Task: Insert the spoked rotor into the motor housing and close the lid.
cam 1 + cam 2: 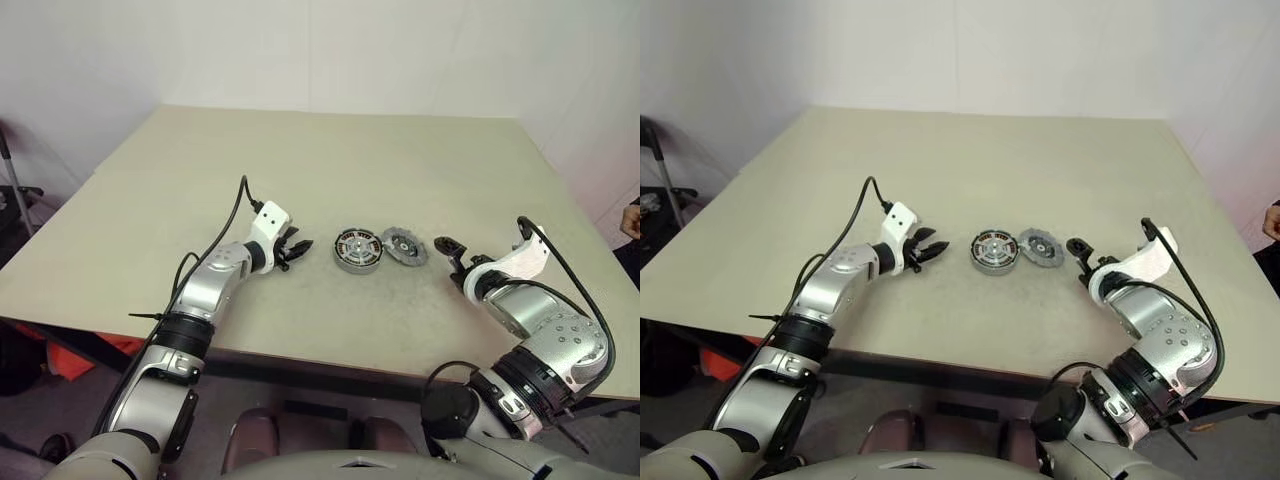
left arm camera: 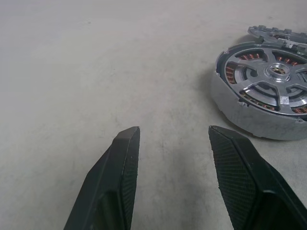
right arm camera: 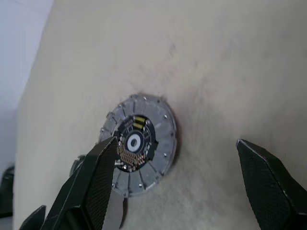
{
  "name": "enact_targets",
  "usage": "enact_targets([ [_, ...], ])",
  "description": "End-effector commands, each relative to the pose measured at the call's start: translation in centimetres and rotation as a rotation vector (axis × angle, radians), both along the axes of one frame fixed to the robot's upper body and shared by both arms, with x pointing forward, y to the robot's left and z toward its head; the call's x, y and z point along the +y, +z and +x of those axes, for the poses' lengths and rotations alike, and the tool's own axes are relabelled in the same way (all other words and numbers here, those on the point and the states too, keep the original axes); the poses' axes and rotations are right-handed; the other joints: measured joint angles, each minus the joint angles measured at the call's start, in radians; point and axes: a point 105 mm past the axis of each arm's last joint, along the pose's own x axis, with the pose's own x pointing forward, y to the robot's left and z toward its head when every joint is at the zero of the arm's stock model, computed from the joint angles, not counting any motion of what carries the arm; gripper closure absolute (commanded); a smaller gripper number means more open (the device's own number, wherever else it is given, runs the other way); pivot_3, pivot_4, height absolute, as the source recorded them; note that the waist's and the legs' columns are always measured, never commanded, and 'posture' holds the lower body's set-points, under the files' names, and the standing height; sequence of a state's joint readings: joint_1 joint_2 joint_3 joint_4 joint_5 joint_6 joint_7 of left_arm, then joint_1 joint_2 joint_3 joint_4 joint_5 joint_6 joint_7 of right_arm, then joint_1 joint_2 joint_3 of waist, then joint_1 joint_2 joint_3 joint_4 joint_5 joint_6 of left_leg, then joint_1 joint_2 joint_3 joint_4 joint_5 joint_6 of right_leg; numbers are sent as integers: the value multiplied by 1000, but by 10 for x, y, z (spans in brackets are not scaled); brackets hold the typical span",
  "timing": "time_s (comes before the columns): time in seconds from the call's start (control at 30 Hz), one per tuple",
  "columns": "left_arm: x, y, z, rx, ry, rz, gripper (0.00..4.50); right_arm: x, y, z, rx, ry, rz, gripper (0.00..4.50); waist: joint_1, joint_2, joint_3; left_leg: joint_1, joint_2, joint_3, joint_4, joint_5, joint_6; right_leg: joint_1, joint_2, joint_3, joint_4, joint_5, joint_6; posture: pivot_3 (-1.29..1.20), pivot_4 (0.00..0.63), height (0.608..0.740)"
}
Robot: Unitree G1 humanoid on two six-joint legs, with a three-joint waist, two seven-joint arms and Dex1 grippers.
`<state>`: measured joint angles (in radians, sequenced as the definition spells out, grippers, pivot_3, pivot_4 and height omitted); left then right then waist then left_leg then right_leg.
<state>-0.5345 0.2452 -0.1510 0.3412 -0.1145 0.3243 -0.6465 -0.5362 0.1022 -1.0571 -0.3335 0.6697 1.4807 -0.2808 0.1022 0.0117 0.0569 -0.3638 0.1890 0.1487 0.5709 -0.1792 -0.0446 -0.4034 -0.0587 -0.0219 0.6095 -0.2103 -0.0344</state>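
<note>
The motor housing [image 1: 357, 251] stands mid-table, a round metal cup with copper coils. The spoked rotor [image 2: 277, 72] sits inside it, silvery spokes over the coils. Just right of the housing and close against it lies the lid [image 1: 404, 246], flat and grey with a notched rim; the right wrist view shows its dark centre [image 3: 136, 143]. My left gripper [image 1: 295, 250] hovers a short way left of the housing, open with nothing between its fingers [image 2: 122, 158]. My right gripper [image 1: 451, 252] stands just right of the lid, open wide and empty, pointing at it.
The beige table [image 1: 330, 160] has wide bare room behind and to both sides of the parts. Its front edge runs close below both arms. A person's hand [image 1: 632, 216] shows at the far right edge. Something orange [image 1: 70, 358] lies under the table at left.
</note>
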Motion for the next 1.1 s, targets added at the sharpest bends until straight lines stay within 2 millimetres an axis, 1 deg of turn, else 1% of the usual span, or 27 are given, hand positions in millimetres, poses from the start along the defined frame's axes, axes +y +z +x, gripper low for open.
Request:
enact_targets([
  [0.03, -1, 14, 3, -52, -6, -9, 2072, 10, 6, 1, -22, 13, 60, 23, -1, 0, 0, 0, 0, 0, 0, 0, 0, 0, 0, 0, 0, 0, 0, 0, 0, 740],
  [0.17, 2, 14, 3, -51, 1, -5, 2072, 21, -1, 4, -3, 34, 122, 23, 1, 1, -1, 0, 0, 0, -1, 0, 0, 0, 0, 0, 0, 0, 0, 0, 0, 740],
  [0.43, 6, 14, 3, -51, 11, -1, 2072, 37, -4, 12, 0, 86, 192, 23, -6, 1, -1, 5, 0, 0, -1, 1, -1, 3, 0, 0, 0, 0, 1, 0, 0, 740],
  [0.53, 8, 12, 2, -47, 18, 1, 2072, 59, 5, 19, -41, 190, 233, 23, -8, 1, -1, 8, 0, 0, -3, 1, -3, 4, 0, 0, 0, 0, 1, 0, 0, 740],
  [0.6, 9, 12, 2, -46, 20, 1, 2072, 66, 7, 21, -49, 226, 235, 23, -8, 1, -1, 10, 0, 1, -5, 2, -4, 4, 0, 0, 0, 0, 1, 0, 0, 740],
  [0.8, 9, 9, 0, -40, 26, -1, 2072, 73, 12, 24, -72, 293, 226, 23, -5, 1, -1, 10, 0, 1, -9, 3, -6, 3, 0, 0, -1, 0, 0, 0, 0, 740],
  [0.97, 8, 10, 0, -41, 27, -5, 2072, 66, 1, 32, -58, 266, 221, 23, -3, 1, -1, 8, 0, 1, -9, 3, -5, 2, 0, 0, -2, 0, 0, 0, 0, 740],
  [1.1, 8, 10, -1, -43, 25, 2, 2072, 65, 1, 42, -98, 250, 223, 23, -7, 1, -1, 10, 0, 1, -9, 3, -6, 3, 0, 0, -1, 0, 0, 0, 0, 740],
])
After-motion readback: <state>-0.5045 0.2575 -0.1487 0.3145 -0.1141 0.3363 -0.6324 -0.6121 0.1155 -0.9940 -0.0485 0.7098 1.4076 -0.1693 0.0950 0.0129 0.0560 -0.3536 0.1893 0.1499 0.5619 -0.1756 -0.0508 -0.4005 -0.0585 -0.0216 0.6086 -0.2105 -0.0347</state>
